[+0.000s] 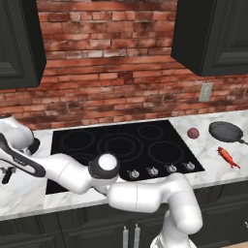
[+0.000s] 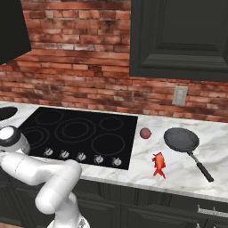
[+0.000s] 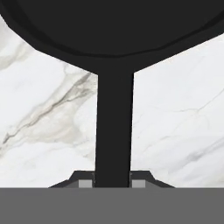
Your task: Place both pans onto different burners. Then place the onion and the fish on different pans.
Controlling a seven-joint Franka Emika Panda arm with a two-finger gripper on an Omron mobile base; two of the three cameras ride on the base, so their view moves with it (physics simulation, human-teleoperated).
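Observation:
The larger matte black pan (image 3: 113,26) lies on the white marble counter, and its straight handle (image 3: 113,131) runs down to my gripper (image 3: 113,183). The gripper is shut on that handle, a fingertip on each side. From the right base view this pan (image 2: 6,112) sits left of the cooktop (image 2: 26,129). The smaller greyish pan (image 1: 225,131) (image 2: 181,139) rests on the counter right of the cooktop (image 1: 63,160). The maroon onion (image 1: 193,133) (image 2: 145,132) lies between it and the glass. The orange fish (image 1: 227,157) (image 2: 159,164) lies nearer the front edge. The burners (image 1: 119,147) (image 2: 75,130) are bare.
Silver knobs (image 1: 152,171) (image 2: 81,156) line the cooktop's front edge. A brick wall (image 1: 111,72) backs the counter, with dark cabinets (image 2: 178,35) above and a wall socket (image 2: 179,95) at the right. My arm stretches low across the cooktop's front left corner.

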